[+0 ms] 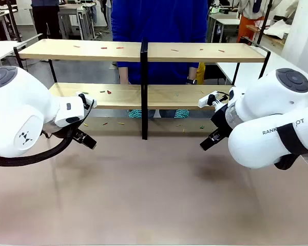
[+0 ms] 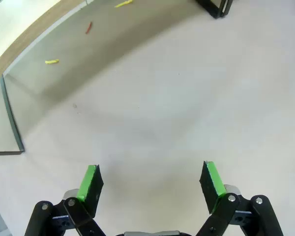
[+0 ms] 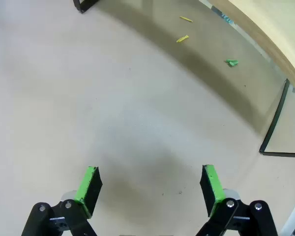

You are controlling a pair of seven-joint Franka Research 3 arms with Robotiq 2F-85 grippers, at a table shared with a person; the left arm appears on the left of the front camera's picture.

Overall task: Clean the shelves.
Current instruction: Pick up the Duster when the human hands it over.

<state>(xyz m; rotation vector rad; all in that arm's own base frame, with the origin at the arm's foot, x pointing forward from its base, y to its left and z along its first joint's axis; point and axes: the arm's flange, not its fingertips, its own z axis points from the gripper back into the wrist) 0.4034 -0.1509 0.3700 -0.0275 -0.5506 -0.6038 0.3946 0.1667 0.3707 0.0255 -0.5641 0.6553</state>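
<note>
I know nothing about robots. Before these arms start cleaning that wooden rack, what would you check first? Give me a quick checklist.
1. Left end effector open and empty: ok.
2. Right end effector open and empty: ok.
3. Both hang over bare tabletop, short of the shelves: ok.
4. Boards clean: not ok; small coloured scraps lie on both.
5. Person behind the rack, hands clear of the boards: cannot tell.

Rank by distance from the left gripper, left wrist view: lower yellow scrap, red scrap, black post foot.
1. lower yellow scrap, on the tabletop, far left.
2. red scrap, upper left.
3. black post foot, top right.
</note>
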